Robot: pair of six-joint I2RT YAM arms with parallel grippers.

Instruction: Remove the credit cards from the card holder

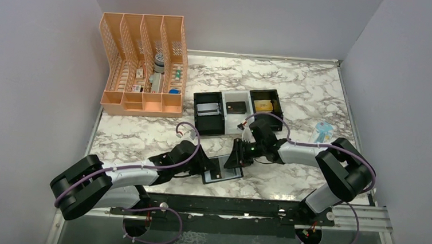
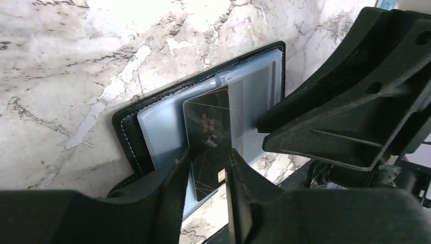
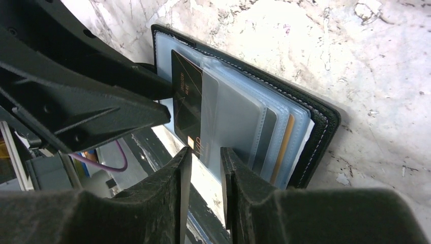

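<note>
We have our left gripper open around the dark credit card (image 2: 207, 127), the card sticking halfway out of its clear sleeve. Our right gripper (image 3: 203, 157) is closing on a sleeve of the open card holder (image 1: 223, 171), lying at the front of the marble table (image 1: 296, 93).

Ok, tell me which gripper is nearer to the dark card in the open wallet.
Left. The left gripper has its fingers on either side of the dark card. The right gripper sits just beside the card, at the edge of the clear sleeves.
</note>
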